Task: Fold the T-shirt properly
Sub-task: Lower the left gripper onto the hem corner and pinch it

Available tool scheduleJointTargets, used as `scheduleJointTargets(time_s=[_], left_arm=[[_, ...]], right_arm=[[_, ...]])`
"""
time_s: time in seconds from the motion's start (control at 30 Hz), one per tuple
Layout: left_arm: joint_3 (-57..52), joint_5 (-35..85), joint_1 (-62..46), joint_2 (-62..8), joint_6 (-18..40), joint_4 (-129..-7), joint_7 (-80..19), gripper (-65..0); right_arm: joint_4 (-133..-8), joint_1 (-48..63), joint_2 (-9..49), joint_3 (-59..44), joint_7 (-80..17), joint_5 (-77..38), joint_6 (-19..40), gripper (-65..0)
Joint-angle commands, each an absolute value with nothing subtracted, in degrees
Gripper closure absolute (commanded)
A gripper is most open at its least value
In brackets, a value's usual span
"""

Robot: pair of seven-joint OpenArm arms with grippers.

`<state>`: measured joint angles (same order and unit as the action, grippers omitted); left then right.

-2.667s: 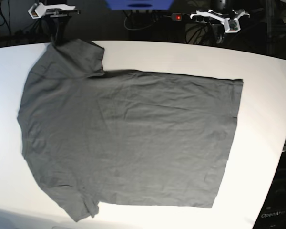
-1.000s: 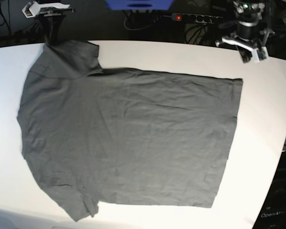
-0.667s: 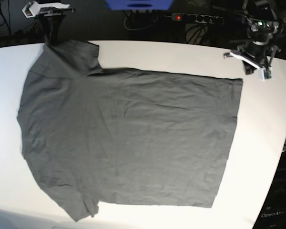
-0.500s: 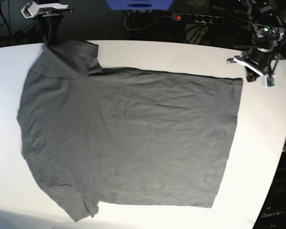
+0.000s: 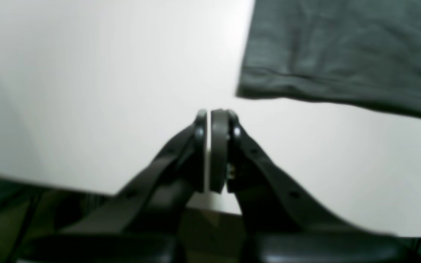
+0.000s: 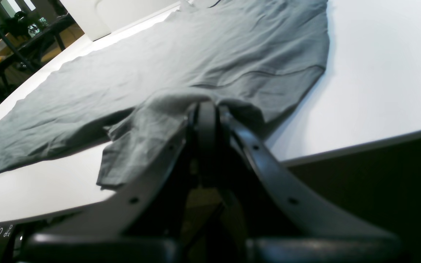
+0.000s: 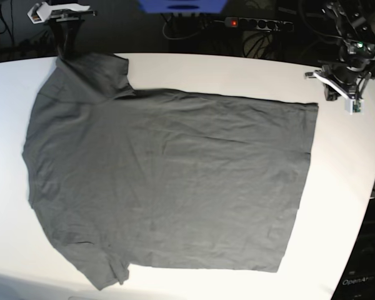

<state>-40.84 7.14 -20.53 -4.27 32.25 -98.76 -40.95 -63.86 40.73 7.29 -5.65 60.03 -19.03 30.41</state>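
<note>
- The left gripper (image 7: 330, 95) has moved from beyond the table's far edge to above the white tabletop (image 7: 237, 69), just outside the T-shirt's (image 7: 169, 181) far hem corner.
- Its jaws are pressed together, empty.
- The right gripper (image 6: 206, 109), closed, pinches the far sleeve.
- The T-shirt lies flat, long axis along the table.

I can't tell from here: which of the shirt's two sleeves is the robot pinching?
The far sleeve, by the table's back edge: the right gripper is shut on its cloth. The near sleeve lies flat and untouched.
</note>
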Motion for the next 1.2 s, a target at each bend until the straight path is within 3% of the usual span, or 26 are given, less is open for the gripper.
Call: scheduleJointTargets(time_s=[0.0,0.57,0.7,0.83,0.9,0.97,1.17], left_arm=[[-41.5,7.6,-20.2,-5.0,32.8,-99.8,-39.5,-1.2],[-45.8,8.1,-16.9,-4.4,34.5,-99.7,-39.5,-1.8],[-46.0,8.3,-16.4,-3.7,34.5,-99.4,-39.5,-14.9],[-46.1,8.1,-15.7,-3.1,34.5,-99.4,-39.5,-40.2],[-46.1,8.1,-15.7,-3.1,34.5,-99.4,-39.5,-49.8],[-46.0,8.1,-15.7,-3.1,34.5,-99.4,-39.5,-53.1],[-45.6,8.1,-14.4,-3.1,34.5,-98.9,-39.5,-53.2]], right_arm=[[-64.2,41.6,7.8,-5.9,61.8,-19.6,30.6,-0.3],[-61.4,40.9,7.8,-5.9,61.8,-19.6,30.6,-0.3],[-61.4,40.9,7.8,-5.9,61.8,-19.6,30.6,-0.3],[-61.4,40.9,7.8,-5.9,61.8,-19.6,30.6,-0.3],[-61.4,40.9,7.8,-5.9,61.8,-19.6,30.6,-0.3],[-61.4,40.9,7.8,-5.9,61.8,-19.6,30.6,-0.3],[-61.2,40.6,7.8,-5.9,61.8,-19.6,30.6,-0.3]])
